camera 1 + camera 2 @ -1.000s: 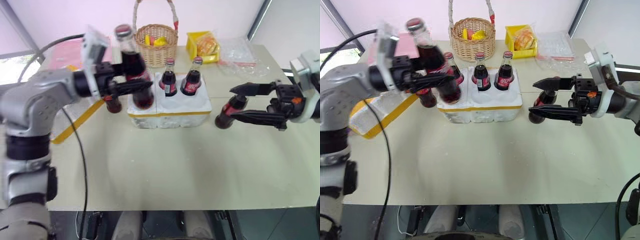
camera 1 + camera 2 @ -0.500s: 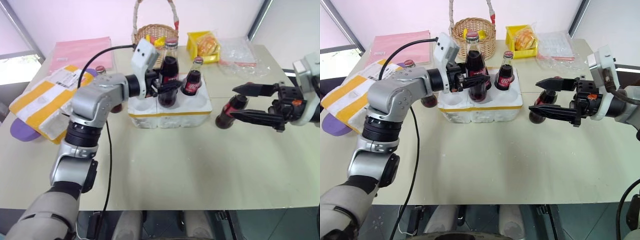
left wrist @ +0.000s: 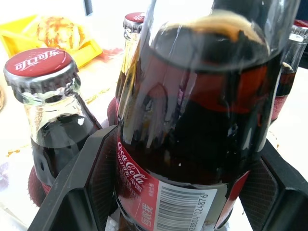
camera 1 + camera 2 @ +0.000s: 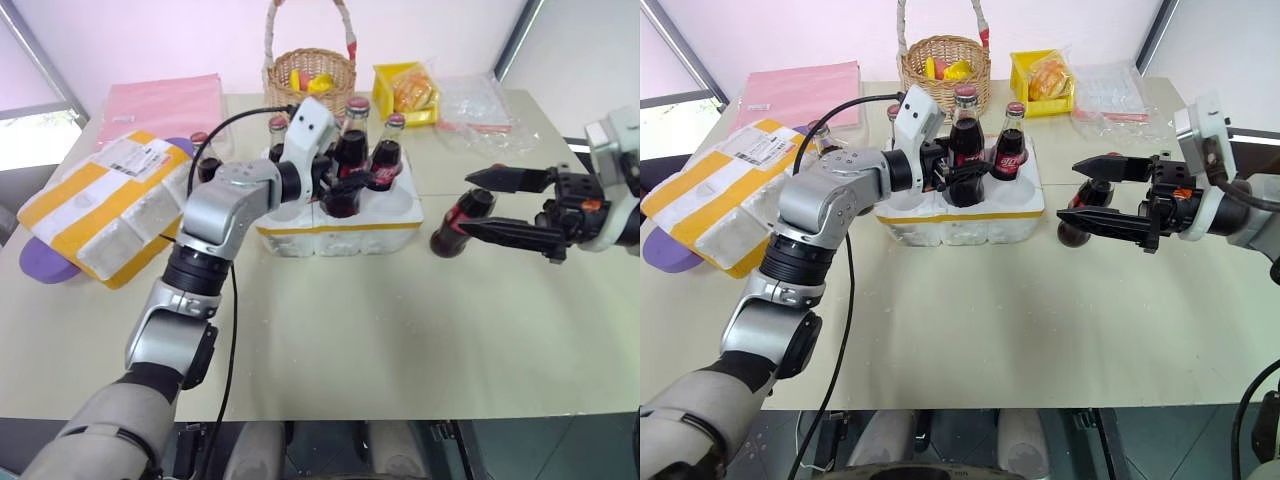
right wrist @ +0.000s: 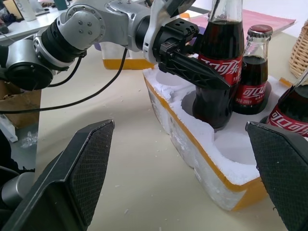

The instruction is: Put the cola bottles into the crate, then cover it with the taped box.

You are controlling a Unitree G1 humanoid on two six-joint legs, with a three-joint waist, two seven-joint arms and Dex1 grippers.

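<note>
My left gripper is shut on a cola bottle and holds it upright with its base in a front well of the crate. Three more cola bottles stand in back wells. Another bottle stands on the table left of the crate, behind my arm. One cola bottle stands on the table right of the crate, by the fingertips of my right gripper, which is open and not gripping it. The taped box lies at the far left.
A wicker basket stands behind the crate. Beside it are a yellow tray of food and clear plastic bags. A pink folder lies at the back left, and a purple object sticks out under the taped box.
My left arm has swung its bottle to the right and down, from left of the crate into a front well. The right gripper has stayed in place.
</note>
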